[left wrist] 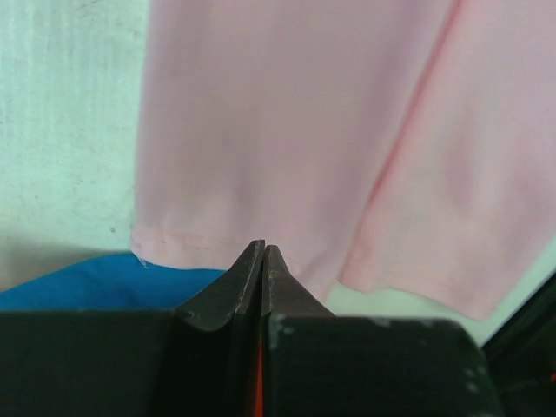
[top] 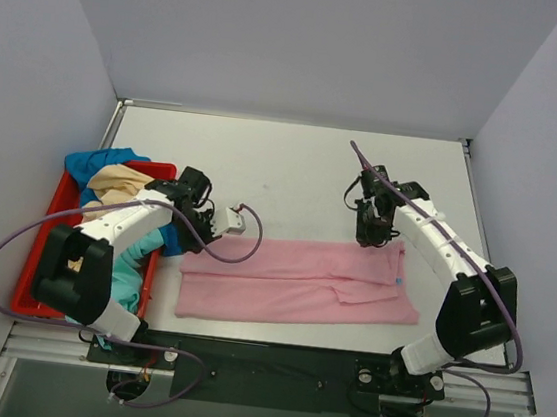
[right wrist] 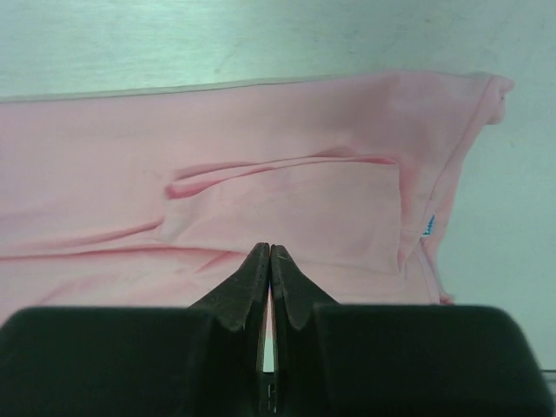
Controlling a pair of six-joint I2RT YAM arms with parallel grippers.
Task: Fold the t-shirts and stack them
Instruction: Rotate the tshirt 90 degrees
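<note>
Pink t-shirt (top: 290,280) folded lengthwise, flat on bench (top: 293,170); left fingers (left wrist: 248,278) pressed together, empty; right fingers (right wrist: 248,278) likewise, near shirt's far edge.

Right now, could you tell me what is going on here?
A pink t-shirt lies on the table, folded into a long strip. The left gripper is at its left end, the right gripper at its right end, both with jaws shut, gripping nothing visible. The red tray holds other t-shirts in a heap.

Bright, even overhead light, soft faint shadows on table (top: 293,165), top view sharp, wrist views green-tinted, close fingers (left wrist: 248,287) blurred.
</note>
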